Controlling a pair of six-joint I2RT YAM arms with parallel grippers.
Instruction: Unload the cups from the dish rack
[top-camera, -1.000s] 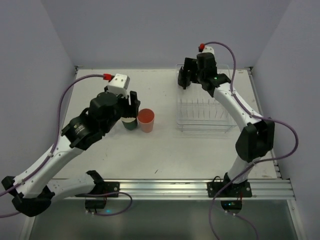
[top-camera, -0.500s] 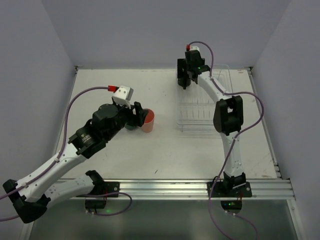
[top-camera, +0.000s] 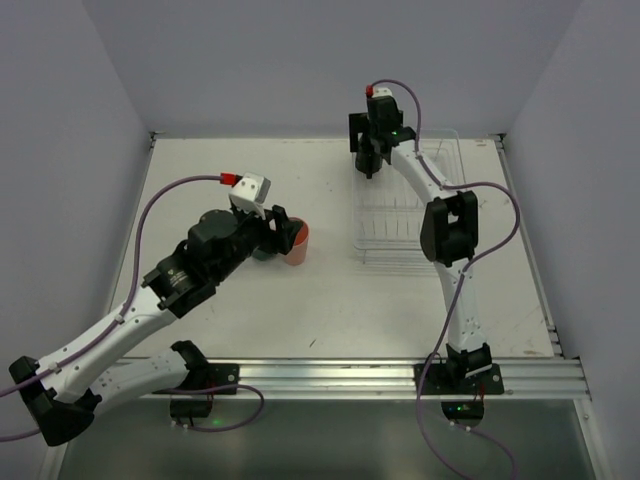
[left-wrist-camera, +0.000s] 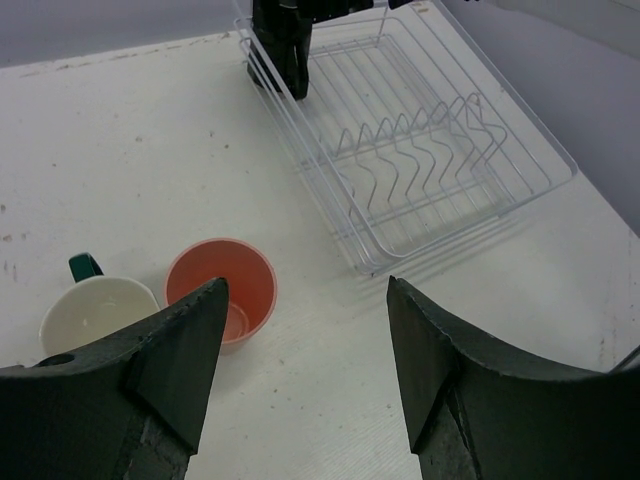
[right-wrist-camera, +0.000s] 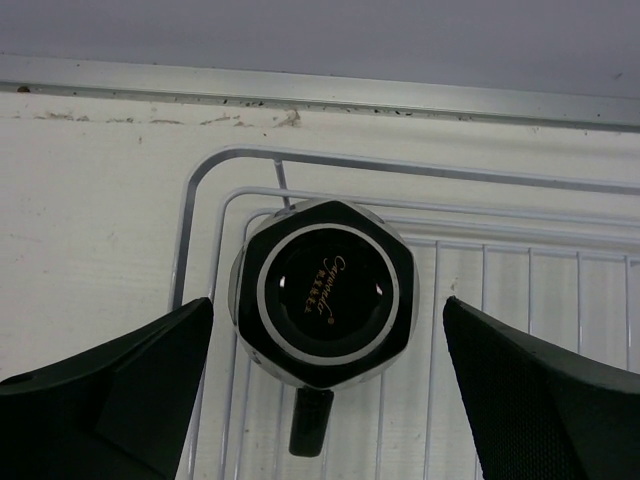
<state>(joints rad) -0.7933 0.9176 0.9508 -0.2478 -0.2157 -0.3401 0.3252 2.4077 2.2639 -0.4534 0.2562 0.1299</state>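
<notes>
Right wrist view says it all: the black cup (right-wrist-camera: 325, 305) sits upside down in the far corner of the dish rack (top-camera: 400, 215). Your right gripper (top-camera: 366, 165) hangs over it, jaws spread wide with nothing in them. My worry is that the cup is jammed right against the rim wires, so a finger could catch the rim on the way down, or squeeze off-centre and hit the handle. Left gripper (left-wrist-camera: 305, 285) is also wide apart and empty, above the salmon tumbler (left-wrist-camera: 220, 290) and teal cup (left-wrist-camera: 98, 315) on the table (left-wrist-camera: 150, 130). Can't spot any clear cups.
</notes>
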